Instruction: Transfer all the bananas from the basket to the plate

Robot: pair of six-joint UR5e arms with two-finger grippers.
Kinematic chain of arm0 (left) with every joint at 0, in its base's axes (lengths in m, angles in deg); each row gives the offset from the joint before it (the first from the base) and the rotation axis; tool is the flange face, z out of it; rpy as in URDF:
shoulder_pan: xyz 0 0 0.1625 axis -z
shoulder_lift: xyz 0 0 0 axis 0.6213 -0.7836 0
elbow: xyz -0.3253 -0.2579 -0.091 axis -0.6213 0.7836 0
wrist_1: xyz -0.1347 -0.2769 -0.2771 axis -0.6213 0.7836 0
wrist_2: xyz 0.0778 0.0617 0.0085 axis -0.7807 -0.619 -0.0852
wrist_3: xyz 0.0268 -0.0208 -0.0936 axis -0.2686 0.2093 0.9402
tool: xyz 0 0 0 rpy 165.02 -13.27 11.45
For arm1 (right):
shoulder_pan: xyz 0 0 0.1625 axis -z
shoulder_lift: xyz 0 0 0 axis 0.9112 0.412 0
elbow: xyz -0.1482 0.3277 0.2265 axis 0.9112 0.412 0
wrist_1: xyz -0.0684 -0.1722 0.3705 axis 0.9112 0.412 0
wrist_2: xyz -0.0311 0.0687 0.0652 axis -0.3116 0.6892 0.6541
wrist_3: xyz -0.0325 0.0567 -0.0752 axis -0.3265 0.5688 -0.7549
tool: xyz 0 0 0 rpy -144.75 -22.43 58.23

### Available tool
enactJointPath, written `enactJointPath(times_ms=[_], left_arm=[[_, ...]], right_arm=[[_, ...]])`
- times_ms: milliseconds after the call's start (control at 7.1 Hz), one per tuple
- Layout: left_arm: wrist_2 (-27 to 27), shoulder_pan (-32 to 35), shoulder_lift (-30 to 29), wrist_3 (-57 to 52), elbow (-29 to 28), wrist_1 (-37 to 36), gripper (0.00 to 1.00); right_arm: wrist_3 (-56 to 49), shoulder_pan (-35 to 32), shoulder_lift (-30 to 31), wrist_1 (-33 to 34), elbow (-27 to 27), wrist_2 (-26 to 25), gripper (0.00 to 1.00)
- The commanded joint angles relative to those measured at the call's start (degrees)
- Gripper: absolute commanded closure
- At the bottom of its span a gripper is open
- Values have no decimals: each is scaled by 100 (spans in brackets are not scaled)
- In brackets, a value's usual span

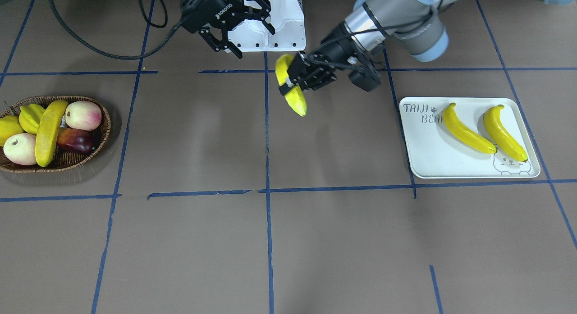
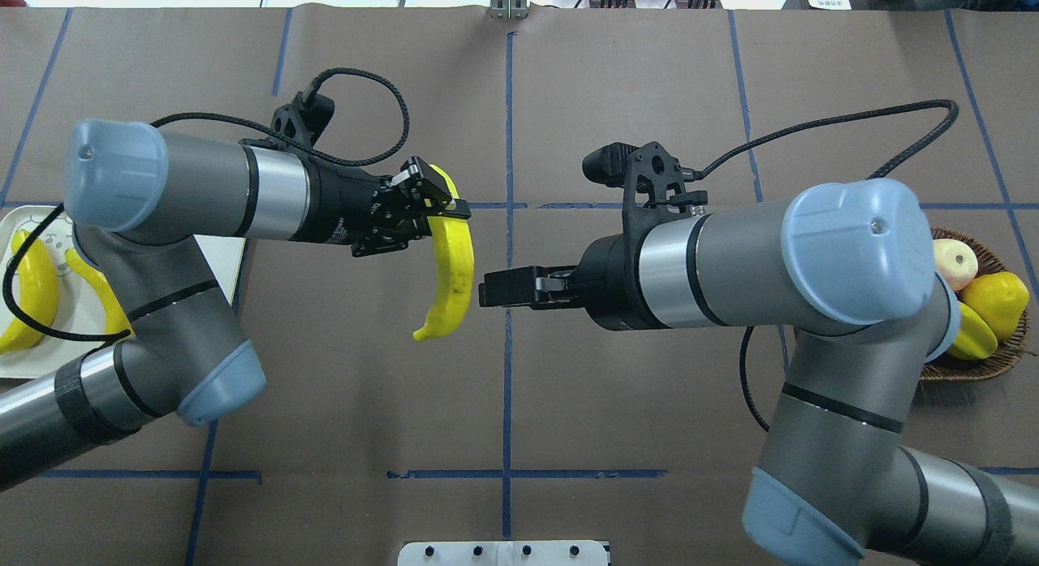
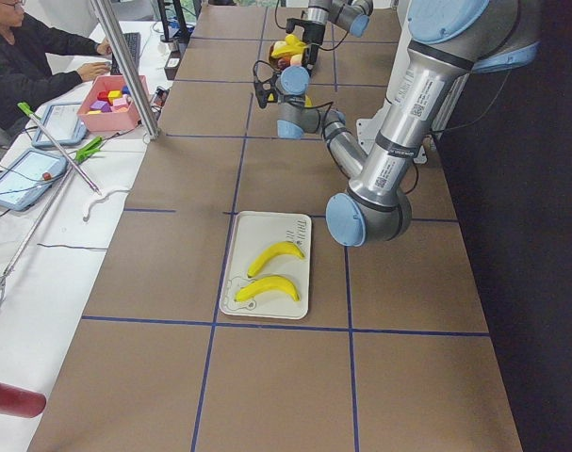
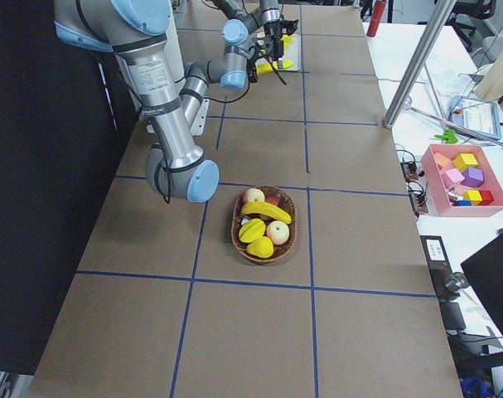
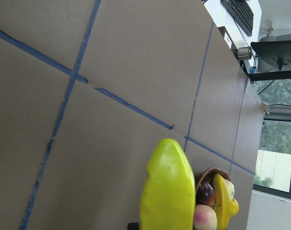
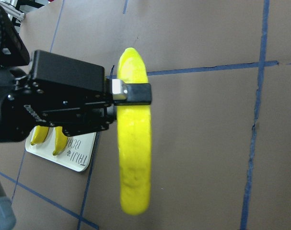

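A brown table (image 1: pixel 342 242) gridded with blue tape (image 1: pixel 269 242) adjoins a white side desk (image 3: pixel 40 273) holding a pink box (image 3: pixel 111 99).

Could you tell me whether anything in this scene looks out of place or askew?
Nothing is spilled or damaged. The only oddity is that the left gripper holds its banana towards one end, not the middle, so most of it hangs free. The plate and basket look tidy.
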Motion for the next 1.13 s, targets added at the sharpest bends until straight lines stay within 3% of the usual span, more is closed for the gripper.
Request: enactJointPath(times_ms=[0, 282, 422, 563, 704, 845, 986], left_arm=[[280, 653, 1007, -1052, -17, -351, 100], [219, 1172, 1827, -2046, 71, -867, 100], [-8, 1236, 2144, -2904, 89, -1394, 100], [-436, 1184, 2513, -3383, 80, -1564, 100], [-475, 1175, 2629, -3422, 80, -1566, 100], [-502, 1166, 2639, -3414, 54, -1566, 15], [-528, 1148, 2622, -3414, 62, -1566, 0]], right_arm=[[-9, -545, 633, 180, -431, 532, 0], [-549, -1326, 873, 1116, -522, 1301, 0], [-1145, -1539, 899, 1748, -539, 1420, 0], [-1456, -1567, 917, 2059, -495, 1412, 0], [-1503, -1576, 1057, 2071, -478, 1395, 0], [-1755, -1629, 1171, 2071, -460, 1377, 0], [-1967, -1734, 1311, 2080, -442, 1394, 0]])
